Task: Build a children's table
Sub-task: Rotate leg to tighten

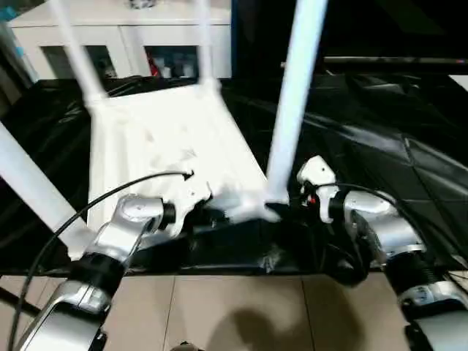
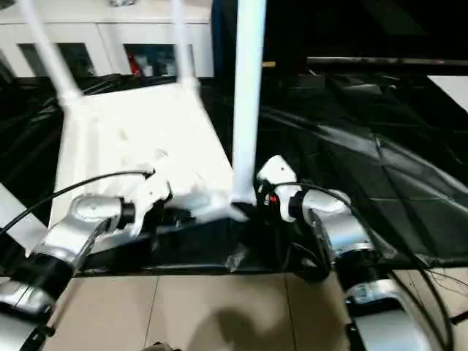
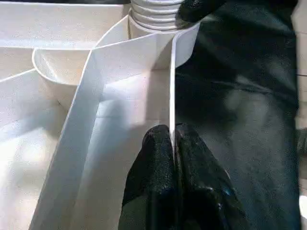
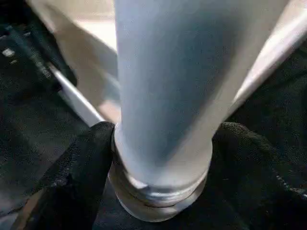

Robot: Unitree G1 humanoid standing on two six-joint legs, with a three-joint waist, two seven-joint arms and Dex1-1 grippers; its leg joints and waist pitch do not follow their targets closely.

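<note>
All four legs stand in the upturned tabletop (image 1: 161,139); my left gripper (image 3: 171,139) pinches its rim, my right gripper (image 4: 160,143) clasps the near leg (image 4: 165,86), perhaps needing final tightening.

This looks like an indoor lab or test room set up as a home. A black sheet (image 1: 380,146) covers the work area over a beige tiled floor (image 1: 241,314). At the back stands a white cabinet (image 1: 139,36) with glass doors and small items inside. Cables (image 1: 44,248) trail from the robot's arms.
</note>
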